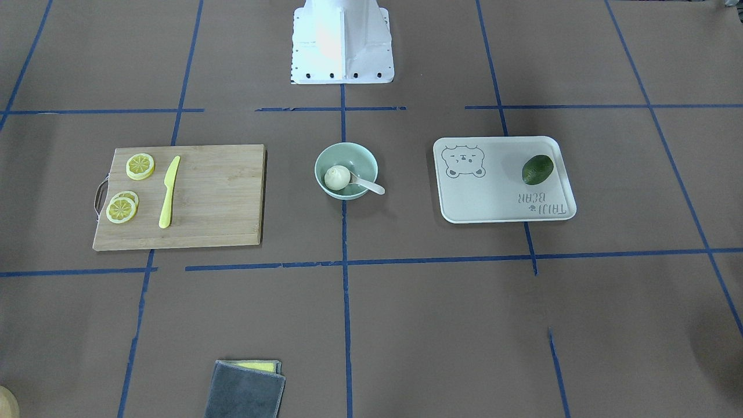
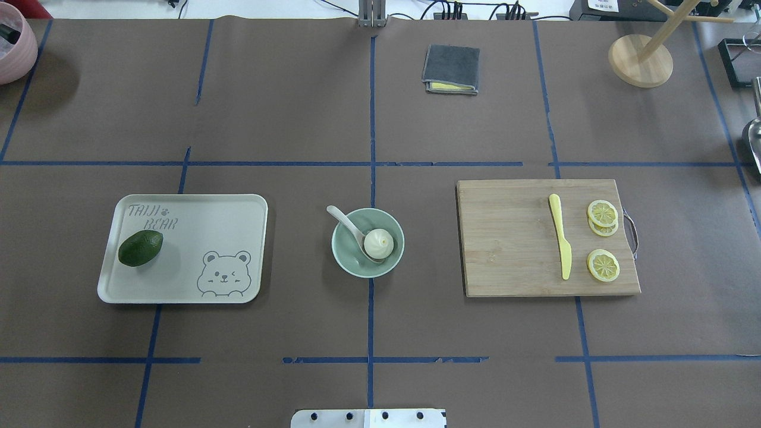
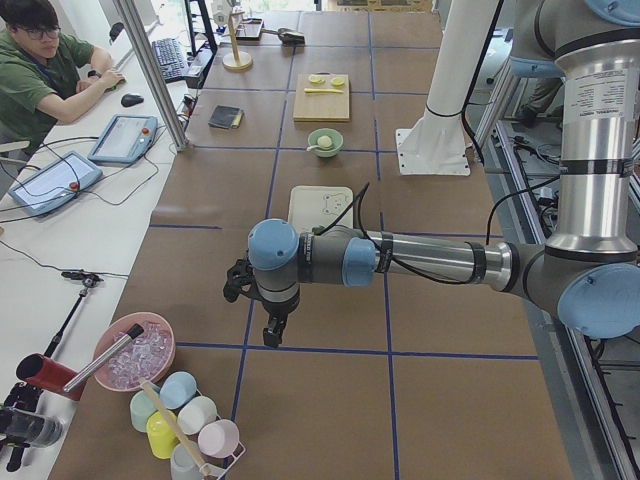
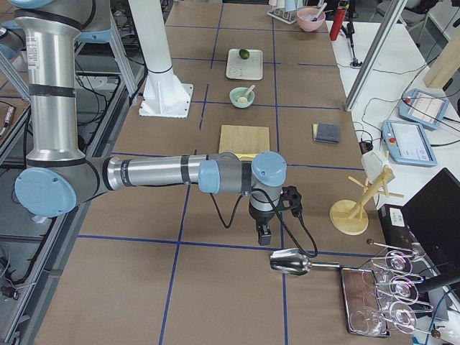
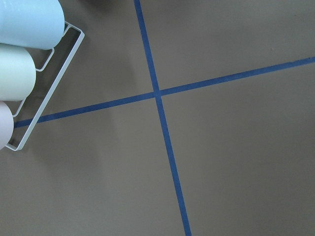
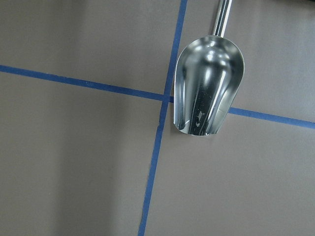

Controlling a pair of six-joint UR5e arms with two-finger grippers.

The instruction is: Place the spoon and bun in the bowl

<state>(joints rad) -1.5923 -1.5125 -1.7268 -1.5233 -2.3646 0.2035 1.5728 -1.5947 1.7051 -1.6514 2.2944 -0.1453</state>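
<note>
Bowl: we see the mint-green bowl (image 2: 387, 266) standing upright on the brown table cover, on a blue tape line, straight in front of the robot's base.
Bun: the white bun (image 2: 379, 242) lies inside the bowl with its pleated top up, on the bowl's side toward the robot's right.
Spoon: the beige spoon (image 2: 348, 224) is also in the bowl. Its scoop lies low inside, under the bun, and its handle leans on the rim and sticks out over the bowl's edge, away from the robot and toward its left.
Tray: the pale tray (image 2: 196, 232) lies on the robot's left of the bowl, apart from it. A dark green avocado (image 2: 140, 248) lies on the tray's end farther from the bowl.
Cutting board: the wooden board (image 2: 505, 238) lies on the robot's right of the bowl, apart from it. It carries a yellow knife (image 2: 560, 244) and, farther from the bowl, lemon slices (image 2: 603, 213).
Cloth: a folded grey cloth (image 2: 451, 69) lies beyond the bowl, on the side away from the robot.
Left gripper: the left gripper (image 3: 270, 335) hangs well apart from the bowl, past the tray, with its fingers pointing down. We cannot tell how its jaws stand.
Right gripper: the right gripper (image 4: 264, 233) hangs well apart from the bowl, past the board, near a metal scoop (image 6: 209, 93). We cannot tell the state of its jaws either.
</note>
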